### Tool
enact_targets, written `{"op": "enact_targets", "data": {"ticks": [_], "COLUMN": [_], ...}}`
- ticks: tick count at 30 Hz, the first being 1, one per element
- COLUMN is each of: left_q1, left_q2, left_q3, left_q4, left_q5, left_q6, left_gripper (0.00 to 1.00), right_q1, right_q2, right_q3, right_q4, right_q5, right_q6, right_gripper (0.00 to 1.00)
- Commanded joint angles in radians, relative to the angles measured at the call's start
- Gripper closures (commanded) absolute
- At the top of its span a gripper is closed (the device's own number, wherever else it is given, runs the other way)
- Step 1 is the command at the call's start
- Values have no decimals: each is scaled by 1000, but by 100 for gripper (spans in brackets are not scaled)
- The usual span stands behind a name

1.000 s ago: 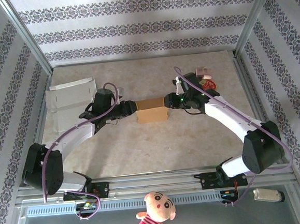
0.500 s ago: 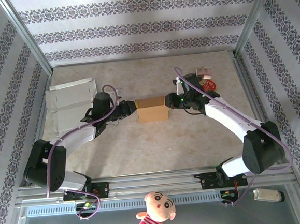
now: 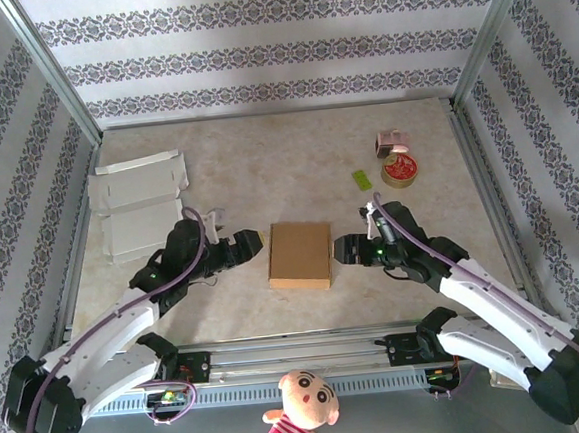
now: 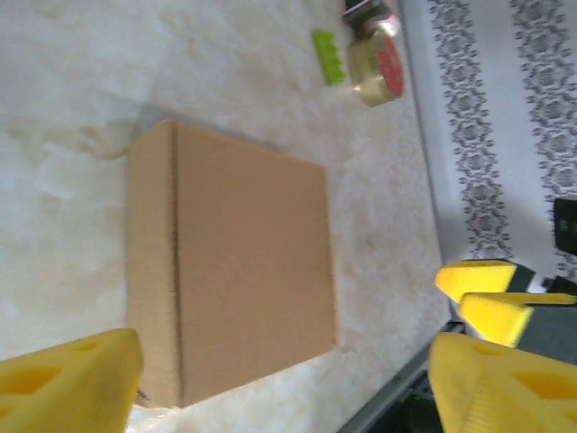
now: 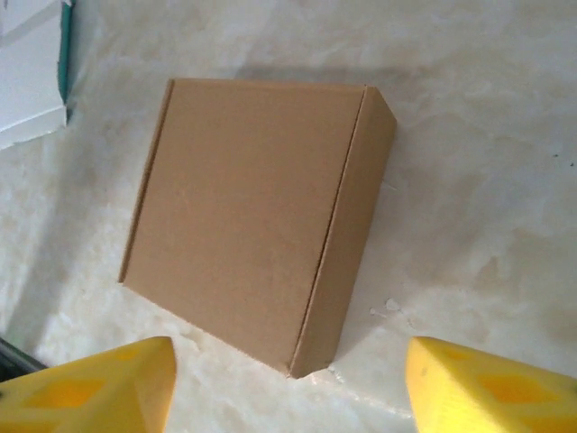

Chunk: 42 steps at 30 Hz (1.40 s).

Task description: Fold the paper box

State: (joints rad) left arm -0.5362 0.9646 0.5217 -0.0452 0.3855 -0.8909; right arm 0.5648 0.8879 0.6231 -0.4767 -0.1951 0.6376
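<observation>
Your left gripper [image 3: 254,245] and right gripper [image 3: 342,249] are both spread wide and hold nothing. The closed brown paper box [image 3: 300,255] lies flat between them, just beside each one's fingertips. Farther out beyond your right gripper sits a round red-topped object [image 3: 399,171].

You see a round red-topped tin [image 3: 399,171] just beside a small pink box [image 3: 391,141], a green strip [image 3: 362,179] near them, and a plush doll [image 3: 301,408] at the front.

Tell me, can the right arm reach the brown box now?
Probably yes. The right gripper is open and pointing at the brown box, which lies flat on the table just in front of it, with nothing in between.
</observation>
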Motion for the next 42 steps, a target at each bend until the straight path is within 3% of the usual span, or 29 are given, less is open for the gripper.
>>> {"op": "enact_targets", "data": {"ticks": [1,5,8,13,18,26,31,34,38,42], "left_q1": [-29,-89,-114,-126,-107,55,104,136,163,174], "left_q2": [128,321,445,602,778,1159,1320,1406,1477,1475], "left_q3": [-22,23,55,78,255,608,885,1054,1140,1137], "left_q4": [89,216,307,471,461,666,585,449,421,419], "left_q5": [-3,51,62,59,24,-65,-151,-166,-192,-193], "left_q6": [-48,-21,-14,-74,-6,43,94,114,93,113], "left_gripper": [12,9,12,43,57,59,58,58,57,43], "right_q1": [-10,15,52,82,13,-193,-237,-262,-281,-292], "right_q2": [90,258,371,529,671,1106,1319,1403,1482,1482], "right_q3": [-49,-48,-48,-16,89,592,903,1042,1164,1186], "right_q4": [112,238,356,486,571,579,529,470,437,428], "right_q5": [-8,-121,-148,-126,-41,-56,-74,-66,-72,-112], "right_q6": [84,116,168,255,247,64,65,59,46,36], "right_gripper": [27,23,32,52,60,62,59,54,52,48]}}
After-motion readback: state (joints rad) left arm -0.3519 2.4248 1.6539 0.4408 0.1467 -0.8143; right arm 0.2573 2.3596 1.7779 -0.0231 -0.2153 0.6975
